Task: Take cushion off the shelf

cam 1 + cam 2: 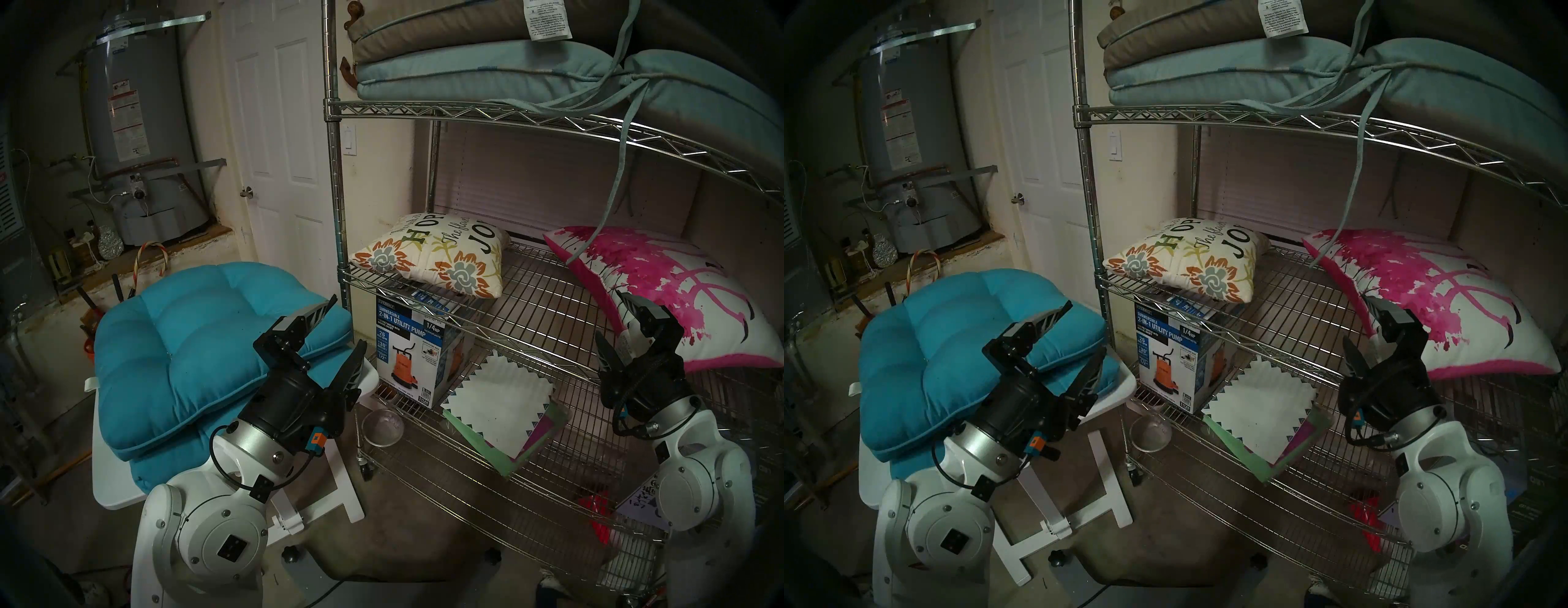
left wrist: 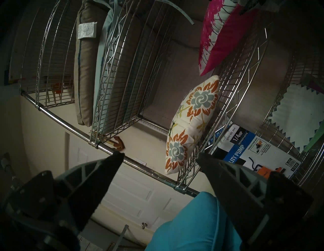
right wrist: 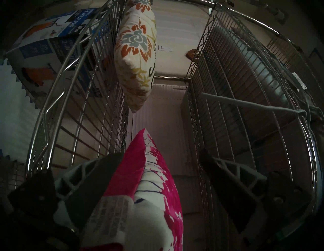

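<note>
Our right gripper (image 3: 157, 157), jaws spread wide and gripping nothing, is straddling the near corner of the pink-and-white printed cushion (image 1: 679, 293), which is lying on the chrome wire shelf's (image 1: 551, 305) middle tier, stretching away right, far from our open left gripper (image 1: 345, 327).

My left arm is raised on my left side, wrist angled forward and to the right, left gripper (image 1: 341, 326) spread wide with nothing between its fingers (image 2: 112, 168). My right arm is up on the other side, right gripper (image 1: 617, 325) pointing forward, fingers (image 3: 226, 168) wide apart and clamping nothing.
</note>
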Robot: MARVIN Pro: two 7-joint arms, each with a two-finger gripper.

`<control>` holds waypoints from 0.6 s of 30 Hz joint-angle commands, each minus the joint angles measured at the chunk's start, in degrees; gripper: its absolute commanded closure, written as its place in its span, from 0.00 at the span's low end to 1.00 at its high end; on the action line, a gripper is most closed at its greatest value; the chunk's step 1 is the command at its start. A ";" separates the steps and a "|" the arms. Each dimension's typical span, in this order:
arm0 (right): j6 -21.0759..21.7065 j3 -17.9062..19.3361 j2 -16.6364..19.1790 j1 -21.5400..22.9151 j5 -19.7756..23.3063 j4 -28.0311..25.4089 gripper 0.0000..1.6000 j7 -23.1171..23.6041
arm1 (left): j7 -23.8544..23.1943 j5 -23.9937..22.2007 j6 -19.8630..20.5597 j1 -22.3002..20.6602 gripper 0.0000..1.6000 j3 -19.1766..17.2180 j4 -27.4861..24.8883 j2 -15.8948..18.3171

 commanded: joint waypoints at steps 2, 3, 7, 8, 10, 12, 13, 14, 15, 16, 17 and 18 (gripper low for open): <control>-1.75 1.99 -1.79 -4.82 0.14 -1.24 0.00 -2.92 | 0.25 -0.27 -0.04 0.12 0.00 -0.18 -1.66 -0.04; -1.98 2.27 -1.94 -5.20 0.19 -1.24 0.00 -3.17 | 0.25 -0.27 -0.05 0.12 0.00 -0.19 -1.66 -0.05; -3.03 4.55 -2.44 -6.42 0.80 -1.24 0.00 -4.23 | 0.24 -0.28 -0.07 0.12 0.00 -0.20 -1.66 -0.06; -3.21 5.05 -2.45 -6.47 1.00 -1.24 0.00 -4.32 | 0.24 -0.28 -0.08 0.12 0.00 -0.20 -1.66 -0.06; -3.55 6.22 -2.43 -6.50 1.36 -1.24 0.00 -4.53 | 0.24 -0.30 -0.07 0.12 0.00 -0.21 -1.66 -0.03; -3.84 7.40 -2.37 -6.37 1.88 -1.24 0.00 -4.53 | 0.23 -0.29 -0.08 0.12 0.00 -0.21 -1.66 -0.05; -3.97 8.05 -2.31 -6.37 2.06 -1.24 0.00 -4.46 | 0.22 -0.28 -0.10 0.12 0.00 -0.21 -1.66 -0.08; -4.22 8.64 -2.30 -6.43 2.44 -1.24 0.00 -4.35 | 0.23 -0.30 -0.09 0.12 0.00 -0.21 -1.66 -0.05; -4.29 9.09 -2.24 -6.40 2.65 -1.24 0.00 -4.21 | 0.22 -0.29 -0.10 0.12 0.00 -0.21 -1.66 -0.08; -4.42 9.51 -2.20 -6.43 2.91 -1.24 0.00 -4.07 | 0.22 -0.29 -0.10 0.12 0.00 -0.21 -1.66 -0.08; -4.54 9.99 -2.24 -6.57 3.21 -1.24 0.00 -3.77 | 0.23 -0.30 -0.10 0.12 0.00 -0.22 -1.66 -0.06; -4.63 10.34 -2.32 -6.68 3.60 -1.24 0.00 -3.50 | 0.22 -0.30 -0.11 0.13 0.00 -0.22 -1.66 -0.09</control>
